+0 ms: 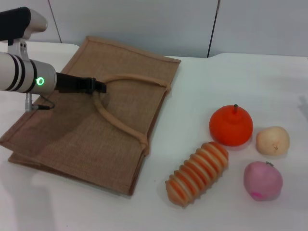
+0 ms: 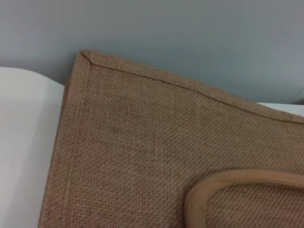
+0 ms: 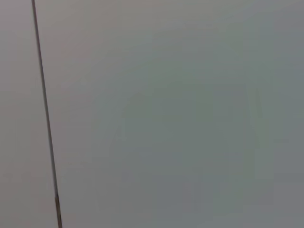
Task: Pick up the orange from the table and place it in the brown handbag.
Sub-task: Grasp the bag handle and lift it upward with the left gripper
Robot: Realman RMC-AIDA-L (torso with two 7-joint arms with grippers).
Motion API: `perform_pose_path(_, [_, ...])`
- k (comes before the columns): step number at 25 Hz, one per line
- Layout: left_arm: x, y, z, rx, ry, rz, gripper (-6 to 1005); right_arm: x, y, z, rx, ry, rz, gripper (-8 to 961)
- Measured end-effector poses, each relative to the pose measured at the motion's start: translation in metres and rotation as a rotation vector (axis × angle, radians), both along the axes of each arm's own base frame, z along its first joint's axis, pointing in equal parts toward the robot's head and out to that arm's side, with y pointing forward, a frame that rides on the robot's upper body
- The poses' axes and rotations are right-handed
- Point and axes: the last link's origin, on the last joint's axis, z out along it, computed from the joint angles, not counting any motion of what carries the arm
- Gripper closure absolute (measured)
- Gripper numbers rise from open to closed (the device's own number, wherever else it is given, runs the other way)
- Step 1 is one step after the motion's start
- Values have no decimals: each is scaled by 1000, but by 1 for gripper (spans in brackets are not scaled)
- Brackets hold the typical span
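Observation:
The orange [image 1: 231,126], round and red-orange with a dark stem, sits on the white table [image 1: 231,72] right of centre. The brown handbag [image 1: 72,130] lies flat on the left, its rope handles [image 1: 120,126] looping over its upper face. My left gripper [image 1: 98,87] reaches in from the left and its tip is at the top of the handle loop, far from the orange. The left wrist view shows the bag's weave [image 2: 142,142] and a piece of handle [image 2: 237,183]. The right gripper is out of view; its wrist view shows only a grey wall.
An orange-and-cream ribbed oblong item [image 1: 197,173] lies in front of the orange. A pale peach-coloured fruit [image 1: 273,140] sits right of the orange and a pink fruit [image 1: 263,180] lies near the front right. A grey wall stands behind the table.

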Motion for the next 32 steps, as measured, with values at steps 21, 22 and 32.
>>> perform_pose_path(21, [-5,-1,-4,-11,29,10,620,-2,2,0,-1,-1,5,94])
perform_pose_path(22, [-5,-1,-4,-13,33,10,635,-2,2,0,-1,-1,6,95])
perform_pose_path(32, [-10,0,-6,4,60,16,806,-4,3,-2,-6,-1,12,101])
